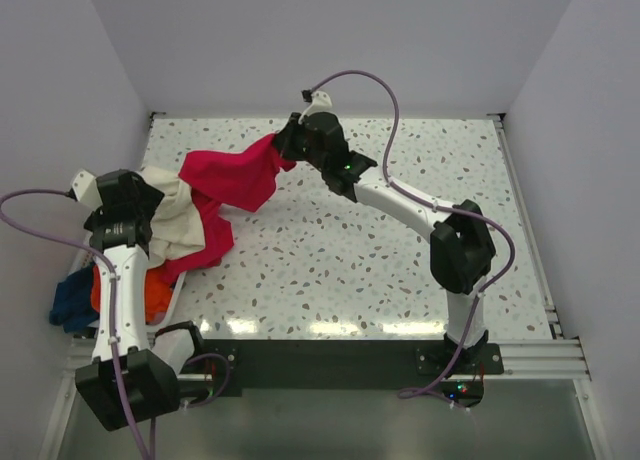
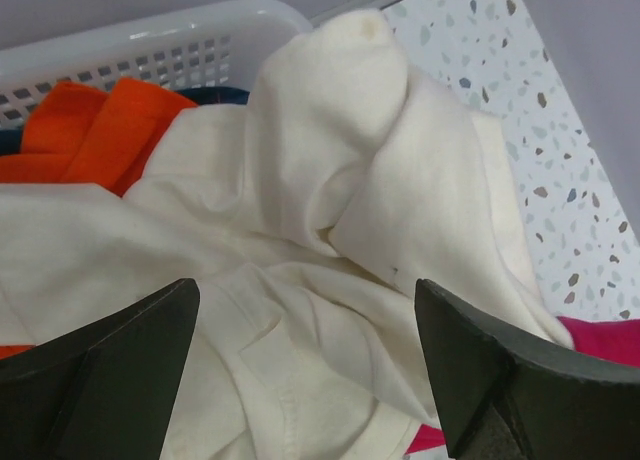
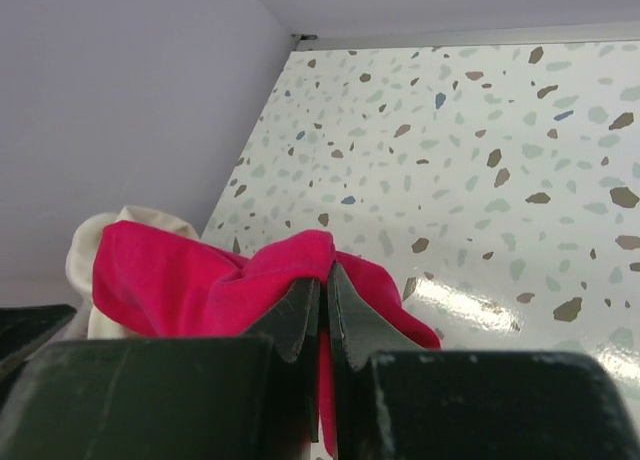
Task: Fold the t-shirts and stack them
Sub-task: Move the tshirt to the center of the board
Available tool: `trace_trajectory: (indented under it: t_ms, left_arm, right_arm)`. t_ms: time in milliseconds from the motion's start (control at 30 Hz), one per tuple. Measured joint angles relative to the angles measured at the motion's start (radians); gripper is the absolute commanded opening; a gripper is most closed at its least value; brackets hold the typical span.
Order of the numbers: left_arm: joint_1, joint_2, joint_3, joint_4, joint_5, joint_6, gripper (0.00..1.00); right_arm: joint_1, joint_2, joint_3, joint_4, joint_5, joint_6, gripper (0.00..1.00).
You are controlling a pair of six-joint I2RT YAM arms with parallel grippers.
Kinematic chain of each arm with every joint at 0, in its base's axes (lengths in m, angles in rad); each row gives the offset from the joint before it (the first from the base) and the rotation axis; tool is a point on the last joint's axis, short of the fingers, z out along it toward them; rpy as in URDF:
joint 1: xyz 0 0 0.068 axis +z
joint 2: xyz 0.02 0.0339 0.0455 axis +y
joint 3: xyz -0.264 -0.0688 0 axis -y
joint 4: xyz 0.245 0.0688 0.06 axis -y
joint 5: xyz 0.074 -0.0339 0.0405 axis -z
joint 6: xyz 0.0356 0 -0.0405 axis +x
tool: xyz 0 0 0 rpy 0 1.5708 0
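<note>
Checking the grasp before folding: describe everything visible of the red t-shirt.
The red t-shirt is soft crimson cloth, bunched and creased, unfolded. One end is pinched in the right gripper's shut jaws near the far side of the speckled table; the rest trails left onto it, touching the cream t-shirt.

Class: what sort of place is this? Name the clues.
Likely a robot lab test cell: plain white walls enclose a speckled terrazzo-pattern tabletop, and the black two-finger right gripper clamps a crimson red cloth t-shirt.
</note>
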Motion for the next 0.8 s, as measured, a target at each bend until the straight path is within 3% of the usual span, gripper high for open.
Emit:
trace_trajectory:
  t_ms: [133,267,367,400,467,500,600,700,800]
  left_arm:
    - [0.000,0.051,-0.061,0.024,0.019,-0.017,0.98]
    - [0.002,0.114,-0.115,0.024,0.014,-0.056,0.91]
    - [0.008,0.152,-0.140,0.033,0.010,-0.077,0.72]
    - [0.013,0.161,-0.145,0.035,0.009,-0.086,0.57]
    - [0.033,0.169,-0.152,0.044,0.008,-0.096,0.43]
    - [0.046,0.169,-0.153,0.045,0.007,-0.096,0.30]
    - [0.104,0.169,-0.153,0.046,0.004,-0.083,0.10]
    - [0.174,0.167,-0.149,0.042,0.003,-0.057,0.00]
    - [0.213,0.163,-0.132,0.026,-0.009,-0.042,0.00]
  right_arm:
    - [0.001,0.000,0.000,0.006,-0.004,0.003,0.00]
    - [0.001,-0.002,0.000,0.006,-0.010,0.003,0.00]
    - [0.000,-0.011,-0.001,0.003,-0.020,0.002,0.00]
    - [0.000,-0.017,-0.001,0.002,-0.021,0.001,0.00]
    - [0.000,-0.033,-0.001,-0.006,-0.024,-0.002,0.00]
    - [0.000,-0.044,-0.001,-0.010,-0.024,-0.004,0.00]
    - [-0.006,-0.085,-0.001,-0.026,-0.024,-0.010,0.00]
    - [-0.021,-0.131,-0.001,-0.037,-0.023,-0.022,0.00]
    - [-0.042,-0.177,0.000,-0.056,-0.021,-0.036,0.00]
